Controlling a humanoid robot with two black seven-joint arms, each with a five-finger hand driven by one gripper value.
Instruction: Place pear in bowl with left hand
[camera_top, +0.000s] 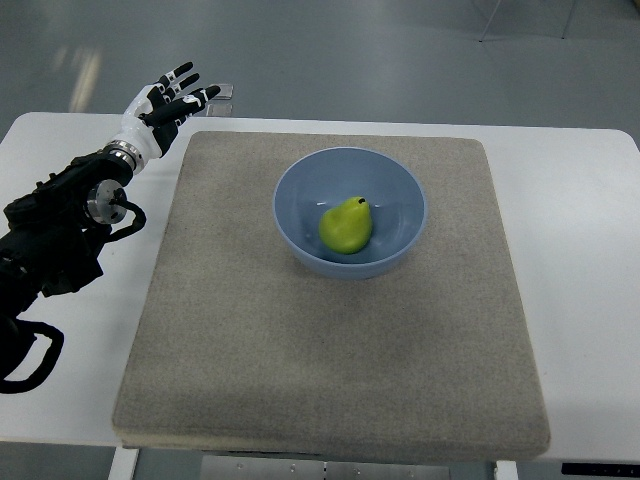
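A green pear (346, 226) lies inside the light blue bowl (296, 183), which stands on the beige mat in the upper middle of the table. My left hand (178, 93) is up at the far left corner of the table, well away from the bowl, its black and white fingers spread and holding nothing. Its dark arm comes in from the left edge. The right arm does not show.
The beige mat (330, 350) covers most of the white table (70, 150). A small clear object (225, 91) sits at the table's far edge beside my left hand. Grey floor lies beyond the table.
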